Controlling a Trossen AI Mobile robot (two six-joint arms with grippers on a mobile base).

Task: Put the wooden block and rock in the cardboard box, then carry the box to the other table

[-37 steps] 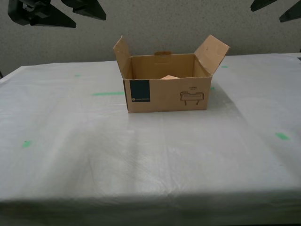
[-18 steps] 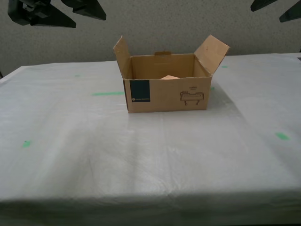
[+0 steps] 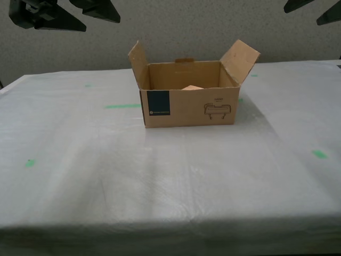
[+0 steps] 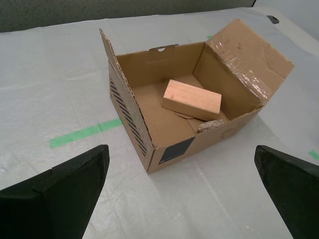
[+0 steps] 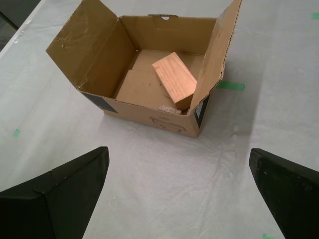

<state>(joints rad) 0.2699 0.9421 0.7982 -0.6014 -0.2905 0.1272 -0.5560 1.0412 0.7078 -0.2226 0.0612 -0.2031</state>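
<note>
In the exterior view the box is sitting on the white-sheeted surface, flaps standing open, with a pale corner of the block showing over its front wall. Green tape marks are lying around the box on the sheet, so this is likely the destination surface, and the box seems to be set down here as the end of the carry. Dark claw parts are hanging above the box at both upper corners of this view, well apart from it. Nothing is differing from the earlier frames: box, block and claws are staying put.

In the second wrist view, my second claw is hovering spread wide and empty, short of the box, apparently released after the set-down. The block is lying flat inside, and the rock is resting beside it against the front wall.

In the first wrist view, my first claw is likewise gaping open with nothing in it, facing the box from the opposite side.
</note>
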